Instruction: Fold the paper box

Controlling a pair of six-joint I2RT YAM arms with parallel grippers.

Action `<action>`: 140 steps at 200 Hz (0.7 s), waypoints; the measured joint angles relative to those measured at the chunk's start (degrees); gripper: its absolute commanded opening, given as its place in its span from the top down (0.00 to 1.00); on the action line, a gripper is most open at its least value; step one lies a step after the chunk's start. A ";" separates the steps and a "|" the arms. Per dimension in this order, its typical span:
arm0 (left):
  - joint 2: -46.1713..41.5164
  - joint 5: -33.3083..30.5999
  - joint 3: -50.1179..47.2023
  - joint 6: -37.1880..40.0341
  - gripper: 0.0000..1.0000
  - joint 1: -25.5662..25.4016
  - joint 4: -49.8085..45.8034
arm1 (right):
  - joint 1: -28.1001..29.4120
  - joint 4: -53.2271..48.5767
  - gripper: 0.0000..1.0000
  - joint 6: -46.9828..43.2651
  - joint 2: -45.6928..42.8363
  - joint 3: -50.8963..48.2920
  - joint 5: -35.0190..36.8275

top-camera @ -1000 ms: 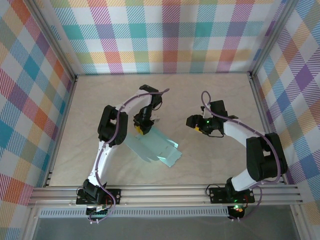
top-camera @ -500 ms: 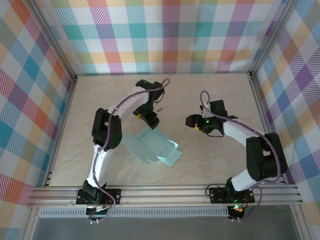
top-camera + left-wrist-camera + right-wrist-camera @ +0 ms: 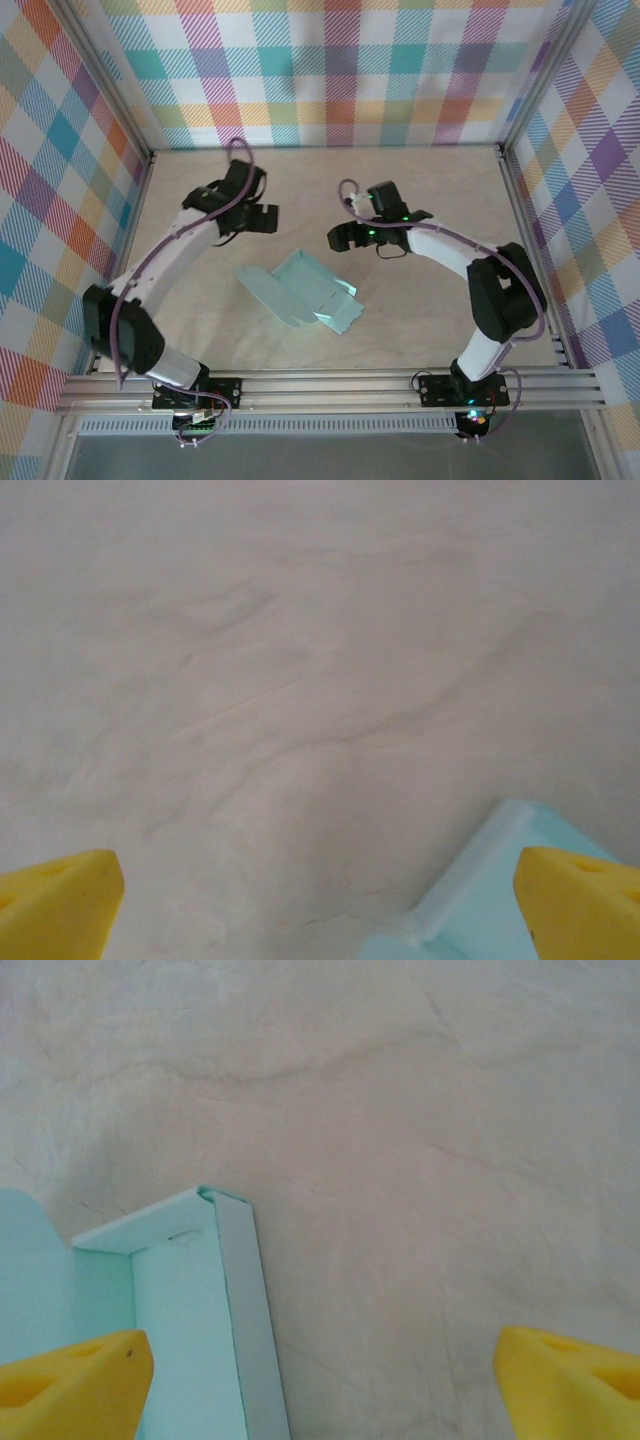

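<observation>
Two changes are being registered over the last second. The left gripper (image 3: 264,217), which was being pressed down at the far-left part of the paper box (image 3: 300,295), is now being carried away toward the far left. Its fingers (image 3: 60,905) are being spread fully apart, with nothing between them but the bare table (image 3: 430,300). A corner of the mint card is being glimpsed at the near right of its wrist view.

The right gripper (image 3: 340,238) is being swung leftward, from well right of the box to just beyond its far edge, with its jaws likewise being held wide and empty. In its wrist view a raised side wall (image 3: 240,1300) with a turned-in corner is being looked down on.

The box is being left near the middle of the table, partly formed, with one flap (image 3: 255,280) lying flat to the left and the rest half lifted. The left arm's fold is being judged finished, and the far wall is probably being lined up next for the right arm.
</observation>
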 measured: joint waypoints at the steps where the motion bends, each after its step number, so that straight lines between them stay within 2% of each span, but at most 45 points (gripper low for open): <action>1: -0.26 -0.02 -0.35 -0.24 0.00 0.24 0.13 | 0.31 -0.11 0.12 -0.35 0.26 0.33 0.33; 31: -14.75 -0.22 -12.44 -9.84 0.00 10.64 0.94 | 6.10 -0.48 0.12 -10.54 6.01 4.13 4.24; 56: -21.68 2.67 -18.12 -14.01 0.00 16.17 1.05 | 8.76 -0.46 0.12 -24.04 8.44 4.07 2.10; 89: -22.36 8.52 -25.22 -16.35 0.00 17.66 1.73 | 8.15 -2.97 0.12 -40.72 10.29 6.86 -4.22; 140: -20.65 15.47 -28.74 -17.59 0.00 18.45 4.72 | 6.67 -16.06 0.13 -56.89 20.48 28.59 -13.05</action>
